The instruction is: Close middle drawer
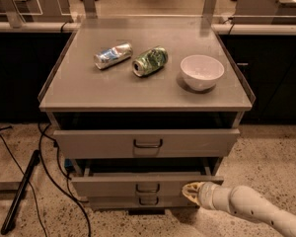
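Observation:
The grey cabinet has three drawers. The middle drawer (138,185) is a low grey front with a small dark loop handle; it stands partway out, under the taller top drawer (147,143), which also stands open. The bottom drawer front (143,201) sits just below it. My gripper (190,191) is at the right end of the middle drawer's front panel, pressed against it, with the white arm (251,209) reaching in from the lower right.
On the cabinet top (89,90) lie a silver crushed can (112,56), a green can (149,60) and a white bowl (202,71). Black cables (49,167) and a dark pole (19,191) lie on the speckled floor at the left. Dark counters stand behind.

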Action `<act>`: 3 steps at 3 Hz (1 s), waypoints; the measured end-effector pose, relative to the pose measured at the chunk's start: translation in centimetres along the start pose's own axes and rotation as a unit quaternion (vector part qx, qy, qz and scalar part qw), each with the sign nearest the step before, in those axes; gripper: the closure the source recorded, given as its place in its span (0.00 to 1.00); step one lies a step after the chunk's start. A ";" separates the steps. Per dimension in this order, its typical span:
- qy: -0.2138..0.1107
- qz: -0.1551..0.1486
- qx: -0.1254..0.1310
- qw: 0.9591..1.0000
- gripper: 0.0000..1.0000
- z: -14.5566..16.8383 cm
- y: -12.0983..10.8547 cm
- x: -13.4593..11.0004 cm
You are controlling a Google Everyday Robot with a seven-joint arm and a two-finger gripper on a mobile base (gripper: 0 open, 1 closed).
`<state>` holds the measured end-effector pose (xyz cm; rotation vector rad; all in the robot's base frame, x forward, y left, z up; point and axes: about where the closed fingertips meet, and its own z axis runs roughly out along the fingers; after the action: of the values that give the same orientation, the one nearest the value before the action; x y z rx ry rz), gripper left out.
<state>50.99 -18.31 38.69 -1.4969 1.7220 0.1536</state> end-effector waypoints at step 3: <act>0.025 0.001 0.012 1.000 1.00 3.0 -3.7 0.2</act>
<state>55.70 -17.82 38.13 -1.4925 1.7589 0.0971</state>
